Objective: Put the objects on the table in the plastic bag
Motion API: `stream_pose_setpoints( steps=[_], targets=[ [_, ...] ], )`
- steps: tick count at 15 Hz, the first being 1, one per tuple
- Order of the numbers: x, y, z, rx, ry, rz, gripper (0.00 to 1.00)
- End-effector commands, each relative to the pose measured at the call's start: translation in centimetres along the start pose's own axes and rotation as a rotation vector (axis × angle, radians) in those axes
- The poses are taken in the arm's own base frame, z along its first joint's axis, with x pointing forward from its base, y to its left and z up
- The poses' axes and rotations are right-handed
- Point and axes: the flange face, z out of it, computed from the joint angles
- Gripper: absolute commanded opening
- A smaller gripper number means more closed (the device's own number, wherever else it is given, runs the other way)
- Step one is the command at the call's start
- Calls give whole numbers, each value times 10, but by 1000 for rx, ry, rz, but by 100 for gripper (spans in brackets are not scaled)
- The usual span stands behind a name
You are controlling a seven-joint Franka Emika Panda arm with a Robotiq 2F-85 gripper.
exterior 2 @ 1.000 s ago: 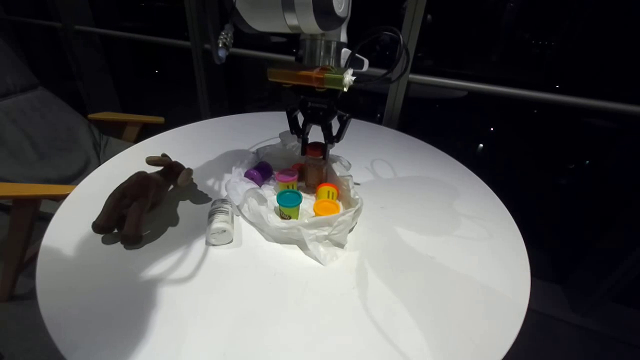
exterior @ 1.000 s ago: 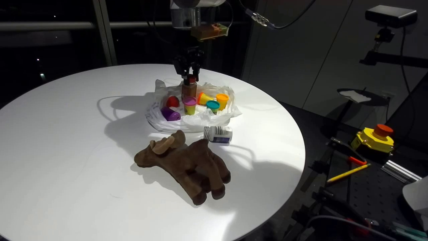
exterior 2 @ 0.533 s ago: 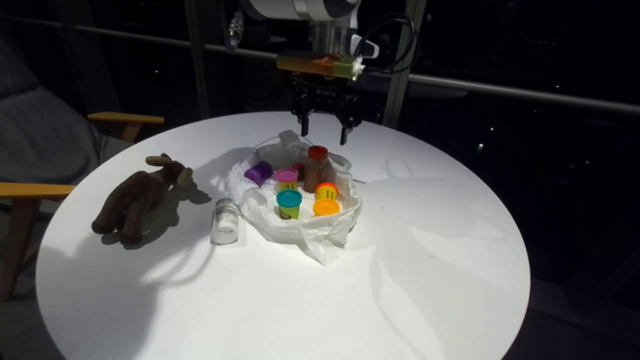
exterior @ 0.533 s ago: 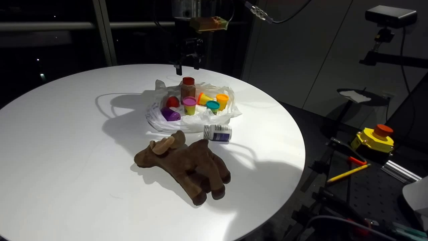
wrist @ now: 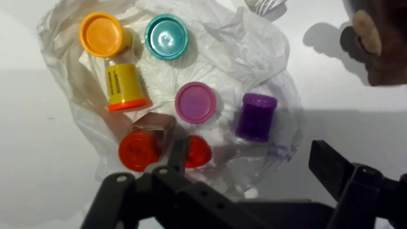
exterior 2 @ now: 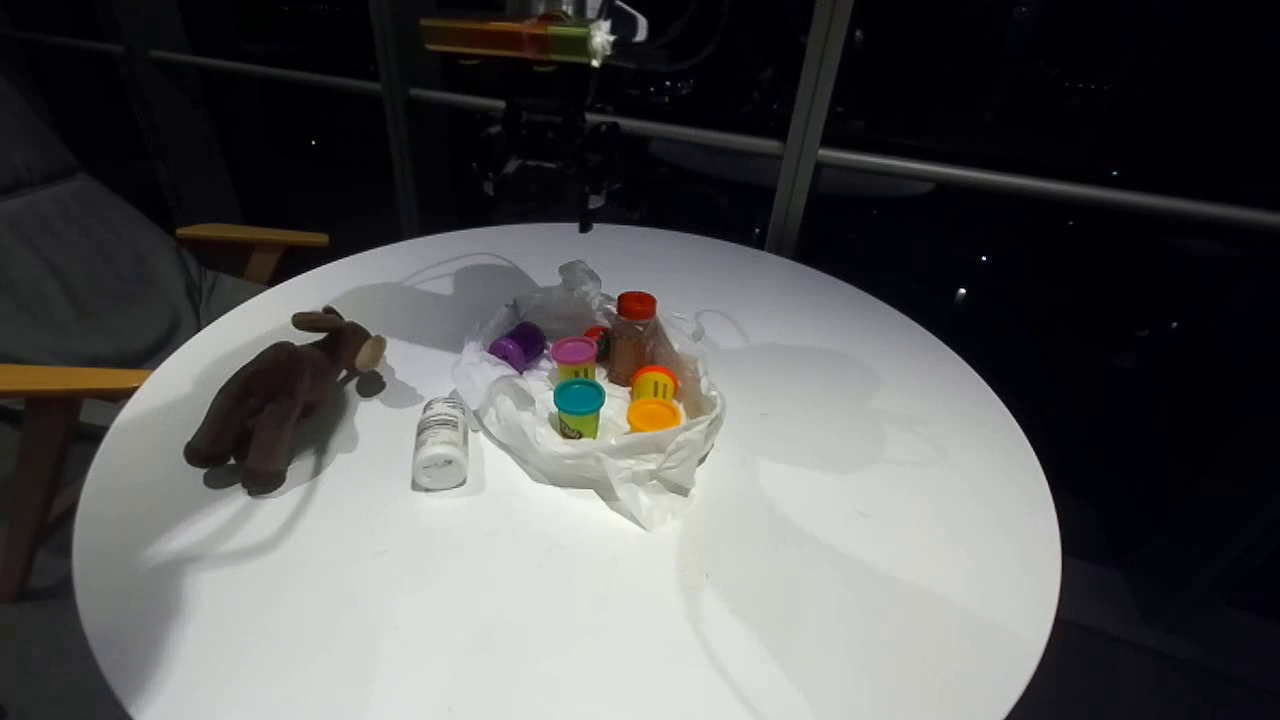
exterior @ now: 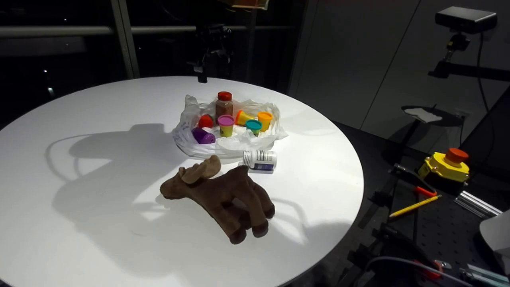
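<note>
The gripper (wrist: 249, 157) hung clear of the round table (exterior 2: 560, 610), jaws spread wide, while the plastic bag (exterior 2: 640, 490) held the red-capped jar (exterior 2: 631, 345), a strawberry (wrist: 198, 152), a purple tub (wrist: 257, 117) and four Play-Doh tubs (exterior 2: 579, 410), and the white bottle (exterior: 259, 160) and plush moose (exterior: 221, 195) lay outside it on the table

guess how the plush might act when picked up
The plush looks stuffed and soft, so it would likely squash when gripped. Its matte surface probably resists slipping, and the jutting legs may flop once lifted.
</note>
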Motion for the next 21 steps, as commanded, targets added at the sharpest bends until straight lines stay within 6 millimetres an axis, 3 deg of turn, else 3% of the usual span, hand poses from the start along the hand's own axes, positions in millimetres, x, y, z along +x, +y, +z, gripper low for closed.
stream_pose_setpoints(
  steps=[1, 4, 9, 16, 21],
  targets=[
    [-54, -48, 20, -42, -74, -149, 100],
    [-94, -71, 68, -73, -166, -233, 100],
    [-135, -71, 127, -124, -208, -290, 100],
    [-157, -65, 156, -118, -129, -318, 100],
    [-158, -54, 168, -203, -31, -373, 100]
  ],
)
